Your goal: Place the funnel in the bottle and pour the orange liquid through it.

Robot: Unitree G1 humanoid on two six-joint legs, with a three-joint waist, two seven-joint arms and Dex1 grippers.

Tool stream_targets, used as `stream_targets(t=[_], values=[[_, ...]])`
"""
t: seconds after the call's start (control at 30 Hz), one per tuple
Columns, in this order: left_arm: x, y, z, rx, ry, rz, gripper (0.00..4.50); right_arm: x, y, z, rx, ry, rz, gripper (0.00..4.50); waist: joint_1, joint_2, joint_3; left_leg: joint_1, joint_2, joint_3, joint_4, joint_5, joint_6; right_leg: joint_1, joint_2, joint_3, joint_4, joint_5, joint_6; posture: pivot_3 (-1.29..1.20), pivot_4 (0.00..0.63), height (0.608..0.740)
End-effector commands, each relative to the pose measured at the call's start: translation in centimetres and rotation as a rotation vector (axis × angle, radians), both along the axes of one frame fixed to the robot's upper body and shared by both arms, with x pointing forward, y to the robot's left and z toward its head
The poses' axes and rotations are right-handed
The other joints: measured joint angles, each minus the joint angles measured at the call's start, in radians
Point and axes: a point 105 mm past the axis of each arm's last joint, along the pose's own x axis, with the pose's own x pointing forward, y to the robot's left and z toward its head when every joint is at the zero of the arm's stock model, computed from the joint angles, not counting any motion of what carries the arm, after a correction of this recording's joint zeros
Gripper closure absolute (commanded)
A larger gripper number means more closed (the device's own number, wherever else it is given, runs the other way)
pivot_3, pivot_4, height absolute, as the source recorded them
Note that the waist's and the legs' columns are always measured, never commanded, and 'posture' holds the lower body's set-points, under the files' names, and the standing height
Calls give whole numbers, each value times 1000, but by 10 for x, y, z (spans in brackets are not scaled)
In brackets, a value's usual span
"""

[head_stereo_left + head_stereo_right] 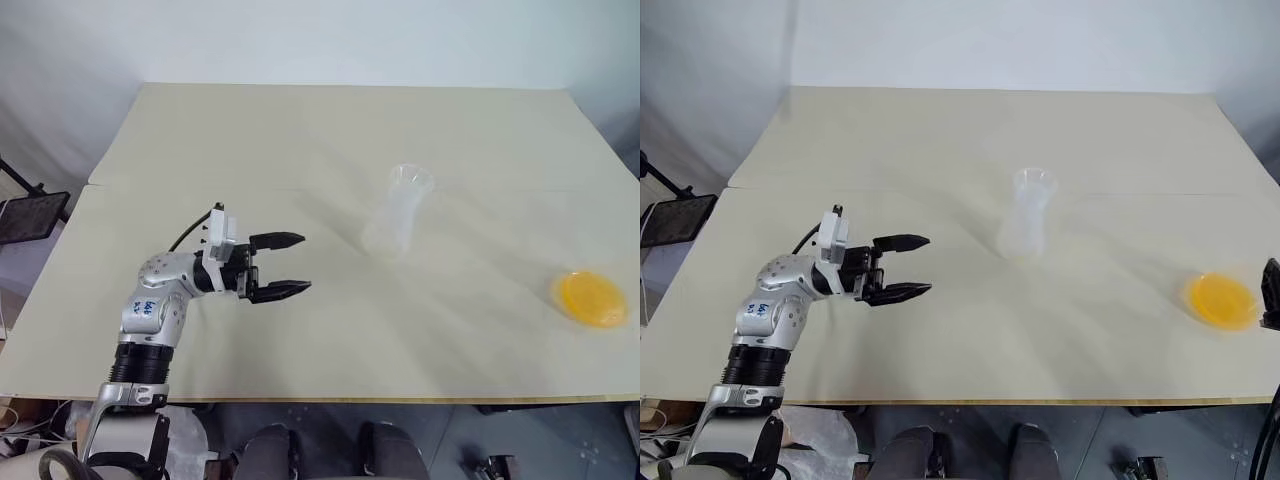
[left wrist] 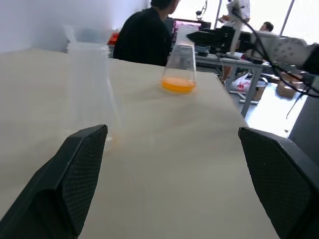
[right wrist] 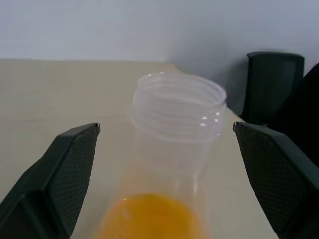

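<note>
Pale surface (image 1: 200, 150): funnel (image 1: 410, 181) sits in the bottle (image 1: 395, 222). Both hands, left (image 1: 285, 268) and right (image 3: 164, 164), are spread wide, empty. A bump could spill the orange liquid (image 1: 592, 298).

A wide pale beige counter (image 1: 300, 130) stands against a plain white wall (image 1: 300, 40), while beyond its far side a person in black (image 2: 144, 37) sits at desks (image 2: 234, 62) near bright windows (image 2: 299, 20).

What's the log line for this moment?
left pincer: open, above table, empty | right pincer: open, facing flask of orange liquid, not gripping | clear vessel: upright mid-table
</note>
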Motion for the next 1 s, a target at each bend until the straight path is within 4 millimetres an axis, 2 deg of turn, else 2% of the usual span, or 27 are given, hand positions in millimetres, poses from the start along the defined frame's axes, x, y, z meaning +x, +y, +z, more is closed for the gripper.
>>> stream_targets(t=[0.03, 0.23, 0.37, 0.43, 0.5, 0.63, 0.73, 0.83, 0.87, 0.93, 1.0], values=[[-7, -3, 10, -16, -36, -26, 28, 6, -6, 11, -28, -10, 5, 0, 0, 0, 0, 0, 0, 0, 0, 0, 0, 0, 0, 0, 0, 0, 0, 0, 150, 740], [-8, -3, 10, -26, -39, -11, 28, 14, -8, 14, -23, -26, 28, 0, 0, 0, 0, 0, 0, 0, 0, 0, 0, 0, 0, 0, 0, 0, 0, 0, 150, 740], [-7, -3, 10, -27, -46, -2, 0, 17, -8, 16, -13, -40, 35, 846, 0, 0, 0, 0, 0, 1, 0, 0, 0, 0, 0, 0, -1, 0, 0, 0, 150, 740], [-5, -3, 11, -31, -55, 9, 0, 19, -7, 16, -19, -39, 42, 1553, 0, 0, 0, 0, 0, 1, 0, 0, 0, 0, 0, 0, -1, 0, 0, 0, 150, 740], [-4, -3, 13, -37, -61, 17, 0, 20, -6, 19, -22, -48, 45, 2079, 0, 0, 0, 0, 0, 1, 0, 0, 0, 0, 0, 0, -1, 0, 0, 0, 150, 740], [-2, -3, 14, -35, -67, 21, 0, 23, 1, 27, -13, -79, 87, 2076, -1, 0, 0, 0, 0, 1, 0, 0, 0, 0, 0, 0, -1, 0, 0, 0, 150, 740], [0, -3, 16, -43, -72, 27, 0, 31, 21, 42, -34, -134, 169, 2076, -2, 1, 0, 0, 0, 1, 0, 0, 0, 0, 0, 0, -1, 0, 0, 0, 150, 740], [5, -3, 21, -65, -78, 43, 0, 42, 42, 65, -116, -191, 172, 2076, -7, 3, 2, 0, 0, 1, 0, 0, 0, 0, 0, 0, -1, 0, 0, 0, 150, 740], [7, -3, 22, -71, -82, 48, 0, 47, 54, 71, -138, -199, 209, 2076, -8, 3, 2, 0, 0, 1, 0, 0, 0, 0, 0, 0, -1, 0, 0, 0, 150, 740], [10, -4, 25, -80, -90, 59, 0, 59, 76, 79, -185, -171, 267, 2076, -15, 3, 2, 0, 0, 1, 0, 0, 0, 0, 0, 0, 0, 0, 0, 0, 150, 740], [14, -6, 26, -88, -101, 70, 0, 70, 91, 82, -248, -110, 287, 2076, -16, 3, 2, -1, 0, 0, 0, 0, 0, -1, 0, -1, 0, 0, 0, 0, 150, 740]])
